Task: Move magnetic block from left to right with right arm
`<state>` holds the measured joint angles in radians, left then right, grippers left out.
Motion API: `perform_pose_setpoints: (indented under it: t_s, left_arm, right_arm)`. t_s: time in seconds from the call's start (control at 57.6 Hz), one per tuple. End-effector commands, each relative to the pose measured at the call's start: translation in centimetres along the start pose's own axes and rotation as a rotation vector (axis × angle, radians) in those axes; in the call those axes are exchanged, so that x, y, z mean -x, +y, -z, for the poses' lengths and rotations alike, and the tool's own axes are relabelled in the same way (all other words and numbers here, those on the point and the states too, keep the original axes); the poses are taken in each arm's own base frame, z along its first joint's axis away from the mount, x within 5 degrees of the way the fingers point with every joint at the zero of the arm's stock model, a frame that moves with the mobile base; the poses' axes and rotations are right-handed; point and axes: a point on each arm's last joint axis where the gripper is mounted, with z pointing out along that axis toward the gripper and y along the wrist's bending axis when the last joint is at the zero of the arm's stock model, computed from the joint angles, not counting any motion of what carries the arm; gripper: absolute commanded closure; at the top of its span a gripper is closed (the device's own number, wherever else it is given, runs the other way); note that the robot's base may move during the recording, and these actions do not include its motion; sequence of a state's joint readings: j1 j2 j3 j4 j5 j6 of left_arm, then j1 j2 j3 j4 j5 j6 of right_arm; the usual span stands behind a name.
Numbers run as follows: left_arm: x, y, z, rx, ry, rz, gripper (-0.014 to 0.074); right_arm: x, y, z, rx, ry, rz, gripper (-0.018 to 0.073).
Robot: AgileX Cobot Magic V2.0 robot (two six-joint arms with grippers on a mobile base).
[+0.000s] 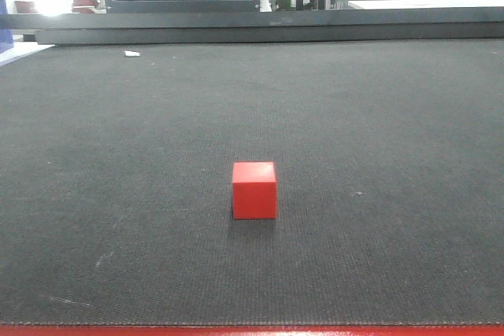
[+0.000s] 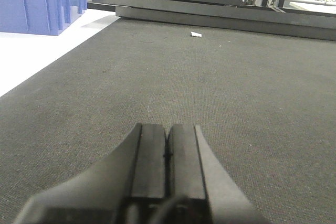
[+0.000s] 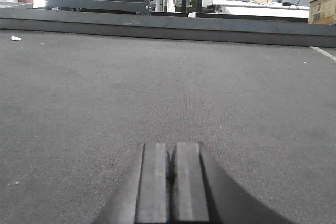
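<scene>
Left jaws and right jaws pressed together, empty; magnetic block sits near worktop front edge. Now right jaws need spreading wide, then square descent.

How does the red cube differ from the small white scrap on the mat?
The red cube is blocky and stands flat on one face; the white scrap is pale, looks small and elongated. The cube sits near the front middle of the dark mat; the scrap lies far back, to the left. Both rest on the mat, touching nothing else.
</scene>
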<state>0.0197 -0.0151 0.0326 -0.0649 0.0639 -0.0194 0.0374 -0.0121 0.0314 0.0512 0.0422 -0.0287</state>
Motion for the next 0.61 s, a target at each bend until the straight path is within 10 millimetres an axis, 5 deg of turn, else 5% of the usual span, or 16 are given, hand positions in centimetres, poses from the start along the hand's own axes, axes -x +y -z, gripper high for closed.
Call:
perform_pose_setpoints:
  t_s: [0.0, 0.59]
  left_arm:
    - [0.54, 0.01, 0.07, -0.002, -0.085, 0.005, 0.0713]
    - [0.54, 0.01, 0.07, -0.002, -0.085, 0.005, 0.0713]
  right_arm:
    - [0.89, -0.05, 0.2, -0.007, -0.105, 0.01, 0.0504]
    - [0.89, -0.05, 0.2, -0.007, -0.105, 0.01, 0.0504]
